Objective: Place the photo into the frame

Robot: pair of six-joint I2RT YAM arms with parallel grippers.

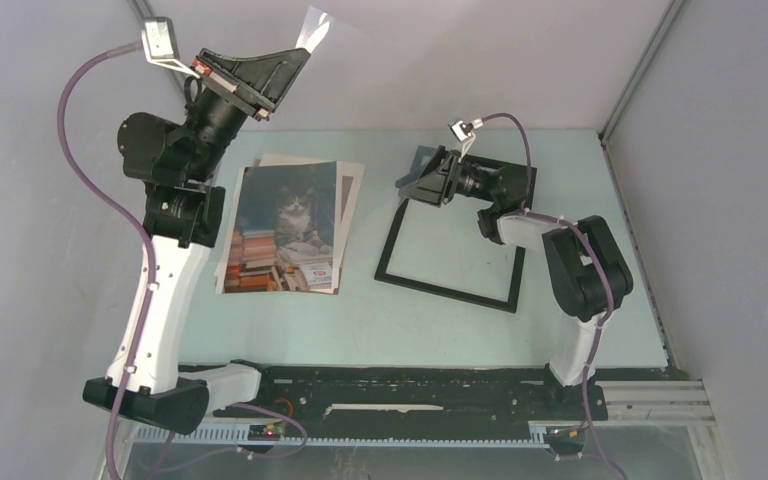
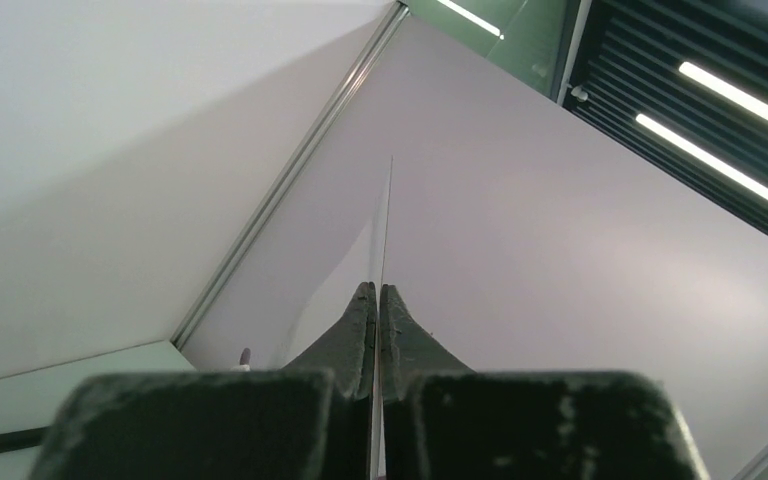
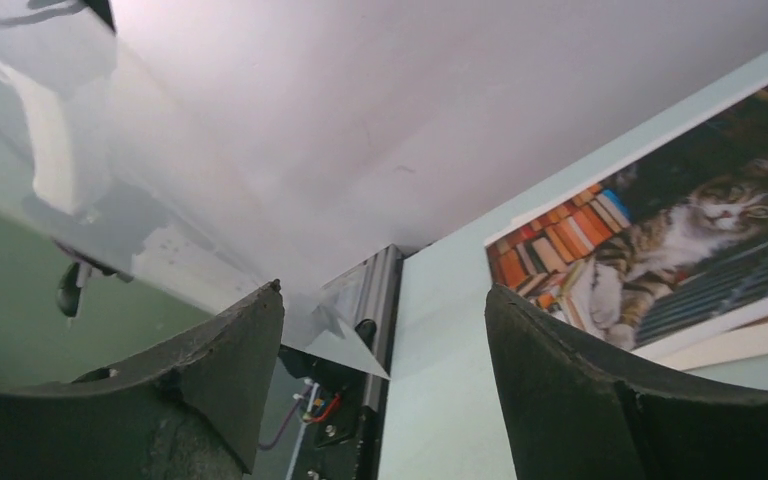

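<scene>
The thin-edged black rectangular frame (image 1: pixel 448 287) lies on the pale green table (image 1: pixel 380 330) right of the glossy cat photo (image 1: pixel 285 228), so with my left gripper (image 2: pixel 377 300) pinching a thin clear sheet (image 1: pixel 317 28) aloft, I'm moving my right gripper's (image 3: pixel 385 300) 2 spread fingers left toward the hanging sheet.

A robotics lab cell: grey panel walls (image 1: pixel 480 60), aluminium corner posts (image 1: pixel 640 65), pale tabletop (image 1: pixel 430 325), strip lights (image 2: pixel 740 101) overhead.
</scene>
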